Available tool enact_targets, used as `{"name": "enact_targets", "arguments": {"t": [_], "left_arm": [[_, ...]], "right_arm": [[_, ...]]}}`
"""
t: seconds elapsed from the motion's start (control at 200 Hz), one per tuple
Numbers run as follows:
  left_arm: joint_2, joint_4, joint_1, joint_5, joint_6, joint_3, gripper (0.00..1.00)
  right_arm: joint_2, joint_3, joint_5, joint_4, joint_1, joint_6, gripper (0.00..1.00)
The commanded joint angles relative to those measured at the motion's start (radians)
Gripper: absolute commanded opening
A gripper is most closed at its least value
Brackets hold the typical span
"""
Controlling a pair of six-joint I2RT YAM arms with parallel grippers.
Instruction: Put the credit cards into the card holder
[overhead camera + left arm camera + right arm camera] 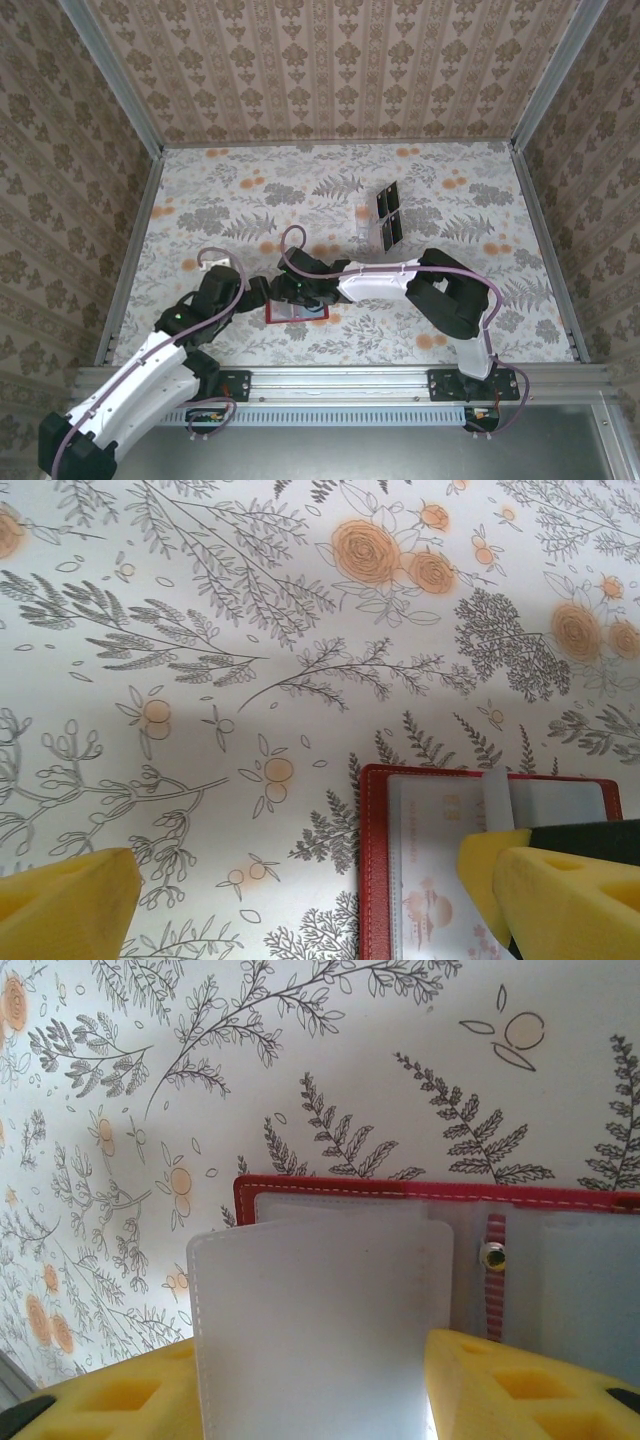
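My left claw (300,880) is spread wide, with one finger over the open red wallet (372,860) lying on the flowered tabletop (200,680). My right claw (310,1360) is half spread, the wallet's pale plastic flap (320,1280) upright between its fingers. I cannot tell whether it grips the flap. The dark cards (389,228) stand in a clear rack (364,214), well apart from the wallet.

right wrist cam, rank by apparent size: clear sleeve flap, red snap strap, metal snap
1. clear sleeve flap: largest by far, though it stands nearest the lens, which exaggerates it.
2. red snap strap: a thin strip.
3. metal snap: smallest, a small dot on the strap.
All three belong to the card holder.
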Motion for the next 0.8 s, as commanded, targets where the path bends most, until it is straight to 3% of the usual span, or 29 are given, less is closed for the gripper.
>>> {"name": "enact_targets", "arguments": {"t": [0.0, 0.41, 0.795], "left_arm": [[-0.014, -0.044, 0.02, -0.021, 0.015, 0.062, 1.0], [0.029, -0.044, 0.056, 0.005, 0.048, 0.122, 1.0], [0.121, 0.015, 0.056, 0.077, 0.05, 0.12, 1.0]], "right_arm": [[-0.051, 0.004, 0.019, -0.047, 0.015, -0.012, 0.55], [0.062, 0.037, -0.005, -0.027, 0.025, -0.018, 0.55], [0.027, -0.027, 0.049, -0.054, 0.011, -0.051, 0.58]]}}
